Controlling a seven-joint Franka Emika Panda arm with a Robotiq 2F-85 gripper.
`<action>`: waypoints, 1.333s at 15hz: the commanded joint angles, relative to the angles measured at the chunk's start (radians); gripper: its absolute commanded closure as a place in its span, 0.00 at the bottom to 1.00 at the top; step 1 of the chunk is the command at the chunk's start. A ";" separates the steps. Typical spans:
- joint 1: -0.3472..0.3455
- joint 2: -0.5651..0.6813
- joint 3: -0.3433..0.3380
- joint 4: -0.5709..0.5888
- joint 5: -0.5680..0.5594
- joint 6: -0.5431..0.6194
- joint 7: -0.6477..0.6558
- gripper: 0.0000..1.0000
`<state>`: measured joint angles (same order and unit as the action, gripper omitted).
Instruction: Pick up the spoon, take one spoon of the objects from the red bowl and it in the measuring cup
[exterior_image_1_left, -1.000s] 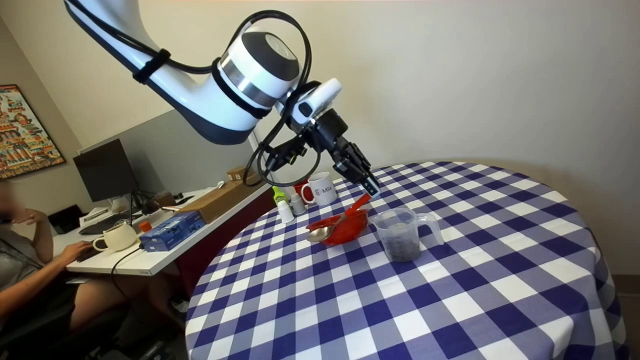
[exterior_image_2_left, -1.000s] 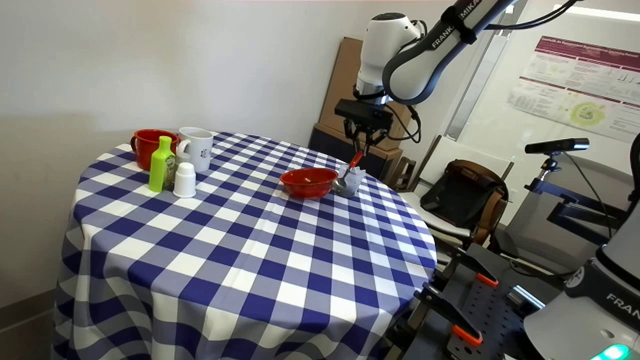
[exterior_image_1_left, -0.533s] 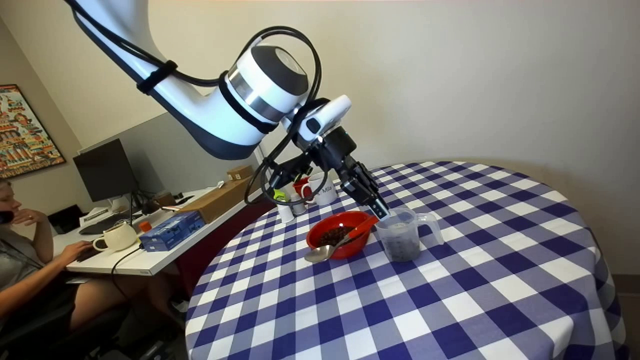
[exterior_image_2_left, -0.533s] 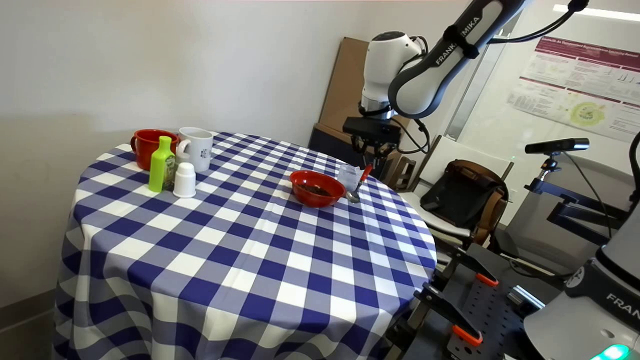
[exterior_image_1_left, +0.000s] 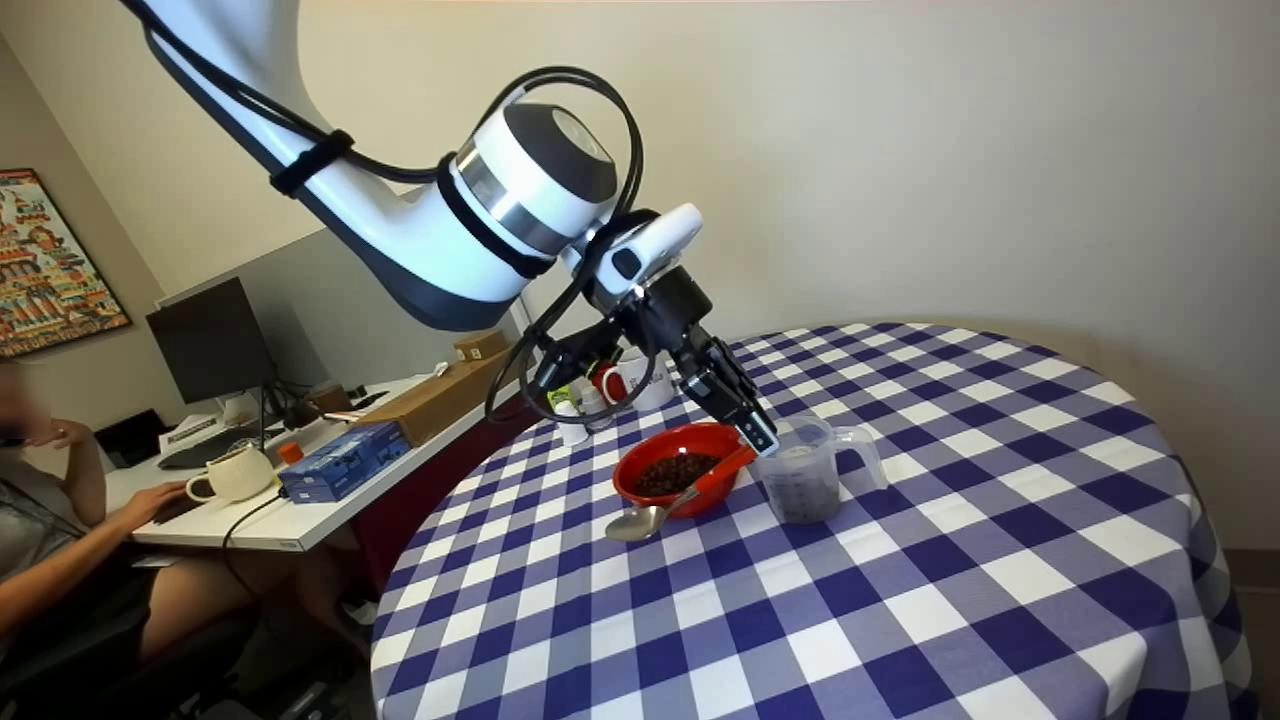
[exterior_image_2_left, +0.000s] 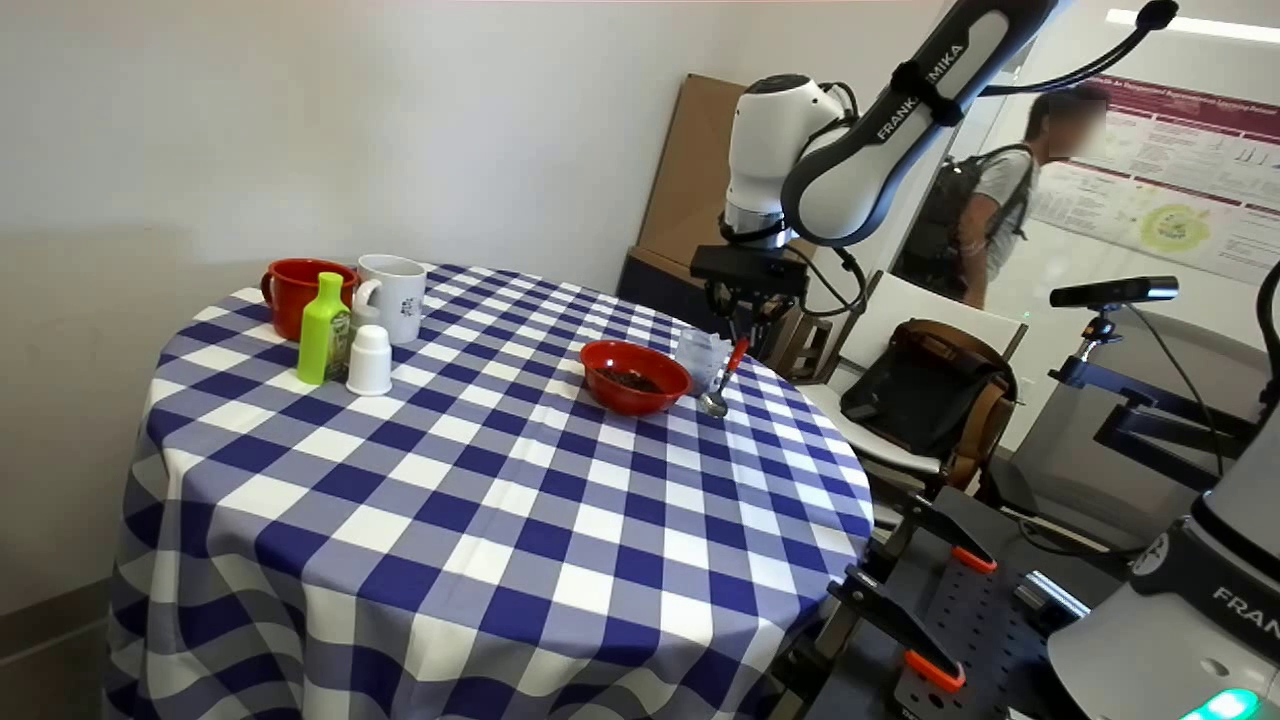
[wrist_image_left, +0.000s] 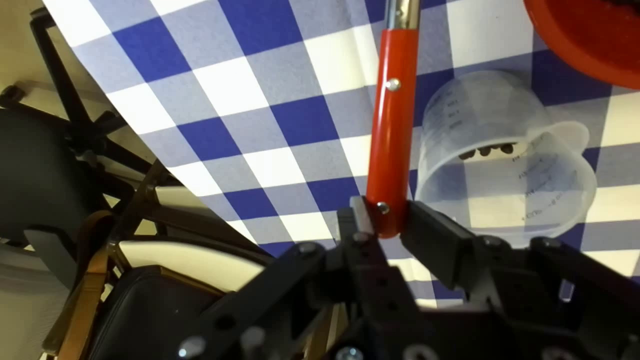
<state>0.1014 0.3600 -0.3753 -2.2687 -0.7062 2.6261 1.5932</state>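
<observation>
Checked tablecloth (exterior_image_1_left: 900, 600): red bowl (exterior_image_2_left: 628, 400) shifted, held spoon (wrist_image_left: 393, 120) lower.

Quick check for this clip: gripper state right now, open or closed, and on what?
Gripper: closed, holding the spoon by the end of its red handle.

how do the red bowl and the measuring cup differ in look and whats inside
The red bowl is opaque; the measuring cup is see-through. The red bowl looks wider than the measuring cup. The measuring cup has a side handle; the red bowl shows none. The red bowl holds a mass of dark bits; in the measuring cup the wrist view shows just a few. Both stand on the checked tablecloth.
</observation>
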 joint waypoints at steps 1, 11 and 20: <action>-0.023 -0.033 0.020 0.061 -0.012 -0.031 0.008 0.93; 0.034 0.021 0.028 0.243 -0.545 -0.132 0.484 0.93; -0.016 0.050 0.266 0.220 -0.807 -0.416 0.799 0.93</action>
<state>0.1098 0.3960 -0.1674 -2.0562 -1.4735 2.2798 2.3312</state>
